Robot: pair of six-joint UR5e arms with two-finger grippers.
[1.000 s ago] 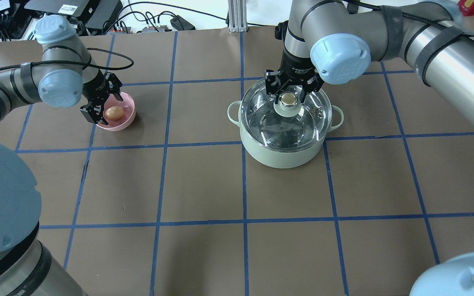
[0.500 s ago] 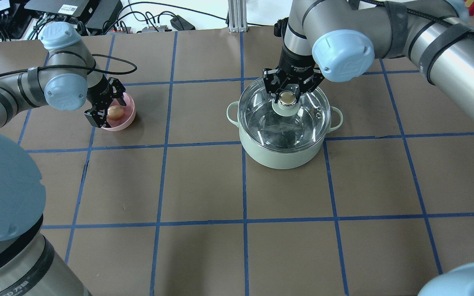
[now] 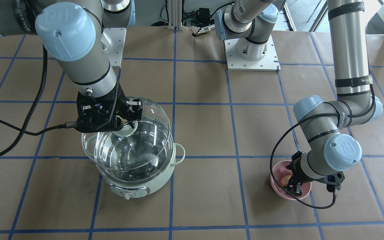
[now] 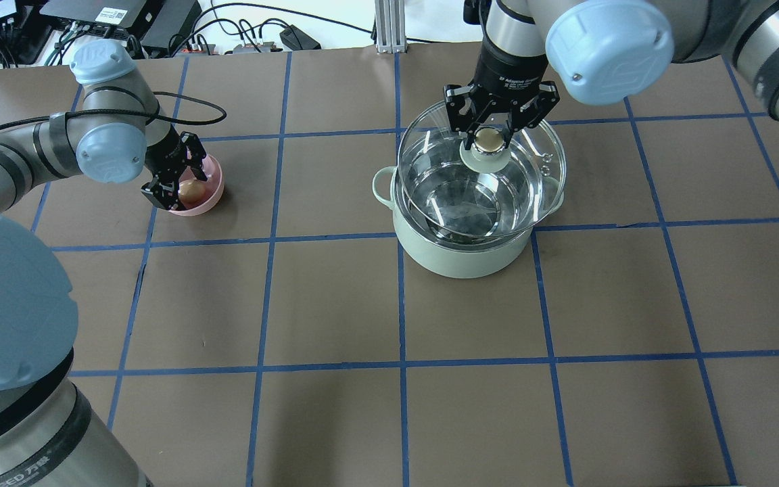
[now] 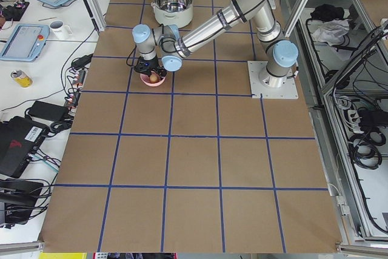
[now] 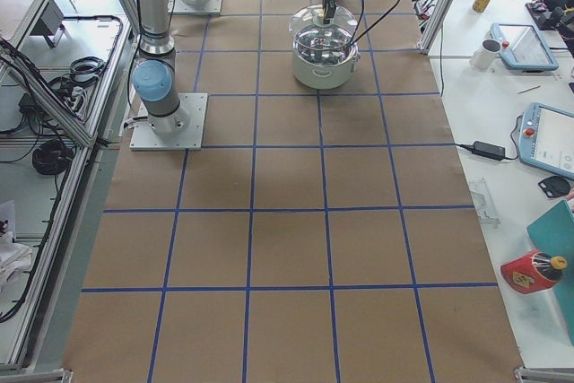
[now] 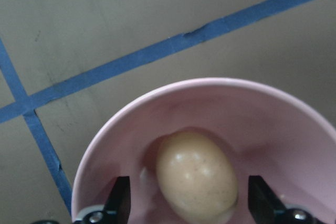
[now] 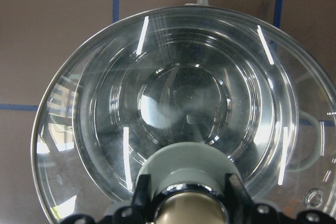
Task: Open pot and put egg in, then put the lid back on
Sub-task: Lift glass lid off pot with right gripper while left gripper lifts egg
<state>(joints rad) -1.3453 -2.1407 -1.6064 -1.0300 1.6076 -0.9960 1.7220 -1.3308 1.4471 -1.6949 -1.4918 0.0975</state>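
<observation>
The mint-green pot [image 4: 460, 260] stands at centre right, with its steel inside showing. My right gripper [image 4: 491, 138] is shut on the beige-gold knob of the glass lid [image 4: 531, 179]. It holds the lid tilted a little above the pot, shifted toward the far side. The lid also shows in the front view [image 3: 153, 128] and fills the right wrist view [image 8: 173, 77]. The tan egg [image 4: 191, 191] lies in a pink bowl [image 4: 212, 193]. My left gripper [image 4: 176, 184] is open and low in the bowl. Its fingers [image 7: 119, 203] flank the egg [image 7: 197, 177] without touching it.
The table is brown with a grid of blue tape. Cables and black electronics [image 4: 126, 20] lie along the far edge. The arm bases [image 3: 250, 53] are bolted at the robot's side. A side bench holds tablets and a mug [image 5: 57, 27].
My right gripper has lifted the lid off the pot, up and toward the far right. My left gripper has sunk a little further into the pink bowl around the egg.
</observation>
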